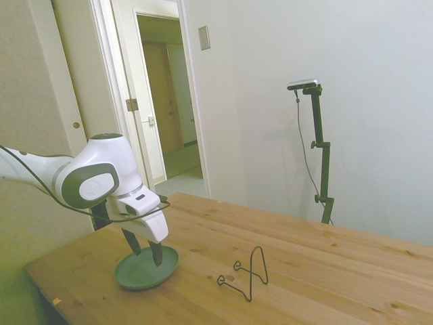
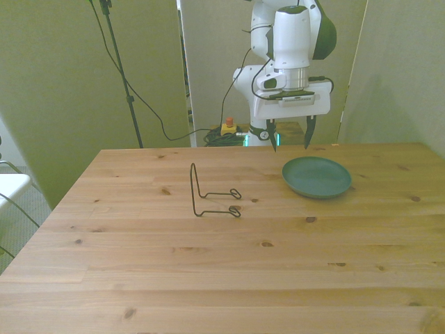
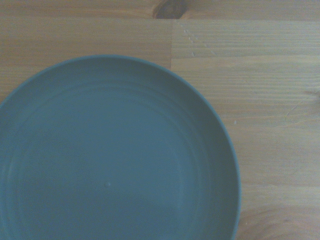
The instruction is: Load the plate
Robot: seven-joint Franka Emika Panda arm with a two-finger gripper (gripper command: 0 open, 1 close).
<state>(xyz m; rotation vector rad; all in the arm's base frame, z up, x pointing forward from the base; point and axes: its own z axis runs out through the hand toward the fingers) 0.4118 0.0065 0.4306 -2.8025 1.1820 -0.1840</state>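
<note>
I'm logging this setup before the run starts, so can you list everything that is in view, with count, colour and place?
plate: one, dark sage-green, flat on the table toward the front view's right, nothing in it.
wire stand: one, thin black wire, upright on the table toward the front view's left of the plate, apart from it, holding nothing.
table: one, light wood with knots, carrying both things.
doorway: one, open, in the side view behind the table.
cables: dark, hanging behind the table's far edge.
arm: one, white.
gripper: one, dark fingers, open, above the plate's left part in the front view, holding nothing.
</note>
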